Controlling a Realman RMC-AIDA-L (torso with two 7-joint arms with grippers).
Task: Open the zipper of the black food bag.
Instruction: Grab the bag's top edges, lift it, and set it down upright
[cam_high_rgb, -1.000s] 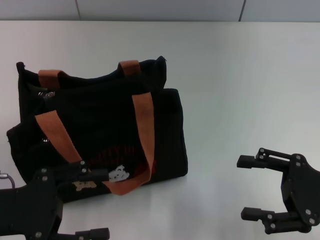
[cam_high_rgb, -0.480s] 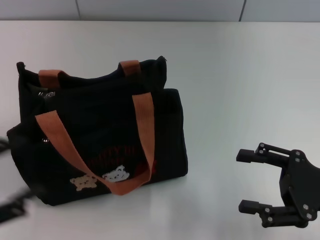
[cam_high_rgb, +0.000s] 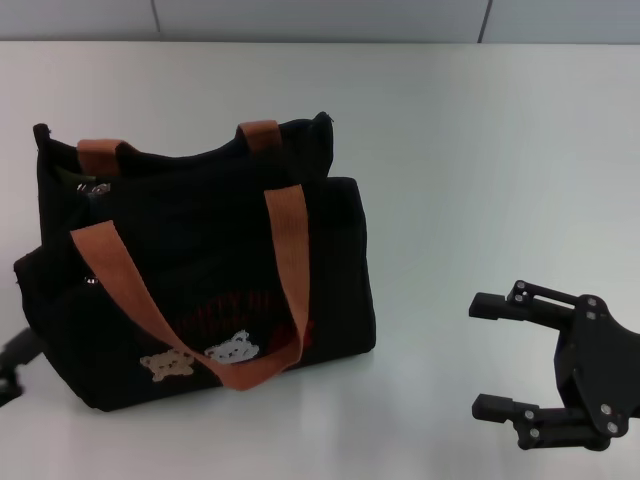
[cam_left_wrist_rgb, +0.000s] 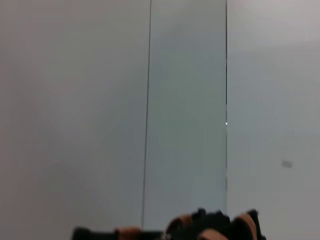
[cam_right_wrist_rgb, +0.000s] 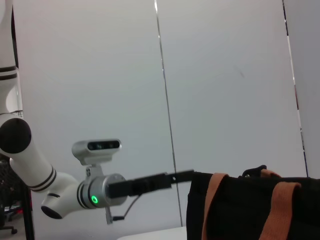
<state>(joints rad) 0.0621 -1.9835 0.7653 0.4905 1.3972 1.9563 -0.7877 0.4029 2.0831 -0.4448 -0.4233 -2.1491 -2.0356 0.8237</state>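
We judge the black food bag (cam_high_rgb: 200, 270) soft and floppy, so our wide-open right gripper (cam_high_rgb: 497, 355) (well apart from it) should pinch the zipper (cam_high_rgb: 97, 189) pull; the left gripper (cam_high_rgb: 12, 362) barely shows, but is open.

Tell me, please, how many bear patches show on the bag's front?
2. A tan bear patch and a white bear patch sit side by side low on the boxy black fabric bag; other sides are hidden.

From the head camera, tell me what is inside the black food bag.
Nothing inside shows. The black food bag stands upright on the table; its dark top edge and orange handles hide the interior. A small silver piece glints near the top.
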